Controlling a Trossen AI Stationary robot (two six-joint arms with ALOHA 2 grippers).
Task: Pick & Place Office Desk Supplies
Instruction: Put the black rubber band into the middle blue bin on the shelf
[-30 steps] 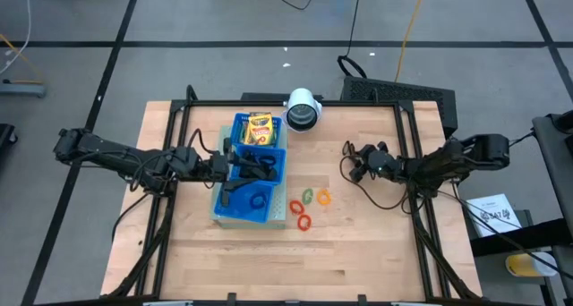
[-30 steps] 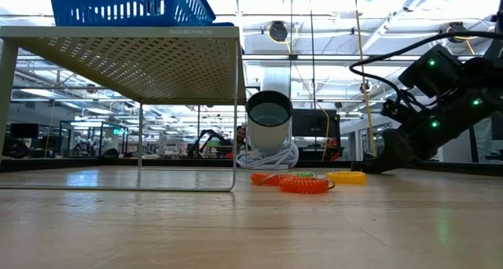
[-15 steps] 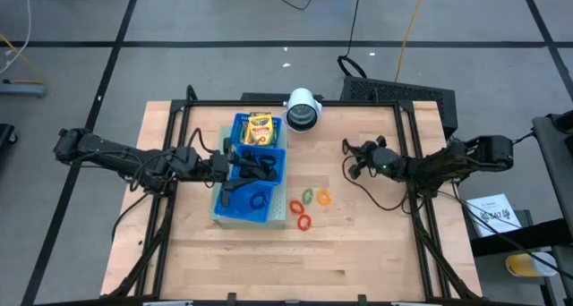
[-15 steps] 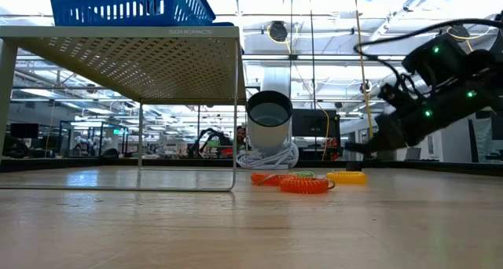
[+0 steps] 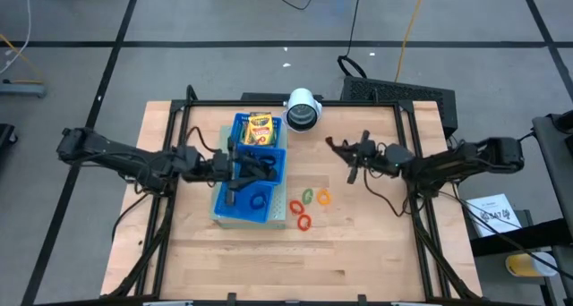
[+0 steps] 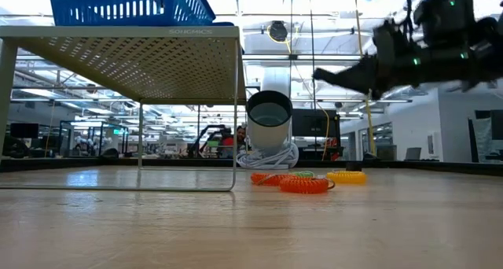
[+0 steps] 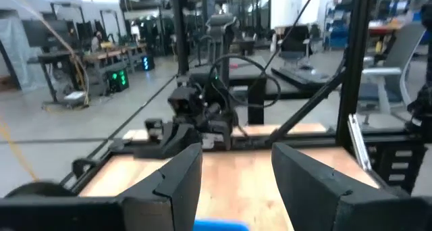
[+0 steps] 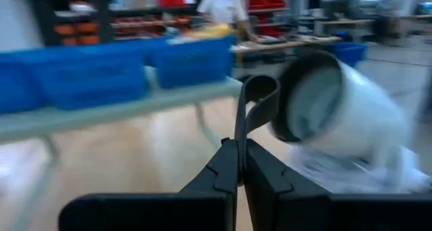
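Observation:
My right gripper (image 5: pixel 343 148) hovers high over the table's far right part, shut on a thin black strap (image 5: pixel 330 143); the low view shows it raised (image 6: pixel 324 74). My left gripper (image 5: pixel 235 168) is open over the left side of the blue tray (image 5: pixel 224 206), which sits on a raised white shelf (image 6: pixel 126 41). A yellow-and-green crayon box (image 5: pixel 260 129) lies in the tray's far compartment, black clips (image 5: pixel 261 163) in the middle one and a ring (image 5: pixel 259 200) in the near one. Red (image 5: pixel 295 207), green (image 5: pixel 308 196) and orange (image 5: pixel 323 198) rings lie flat on the table. My right gripper (image 8: pixel 241 144) pinches the black strap between its two fingertips. The strap's looped end (image 8: pixel 258 94) sticks out beyond the fingertips. The fingers lie nearly level, pointing toward the table's left. The strap is lifted clear of the table.
A white cylinder with a dark centre (image 5: pixel 303 109) lies at the far edge, close beyond the right gripper. Another red ring (image 5: pixel 303 222) lies nearer on the table. Bare wood (image 5: pixel 269 261) stretches along the near side. A person shows in the room behind (image 8: pixel 223 5).
My right gripper has risen from table height to well above it and moved toward the table's left, with its fingers now nearly level, carrying the black strap up with it. The rings and tray have stayed put.

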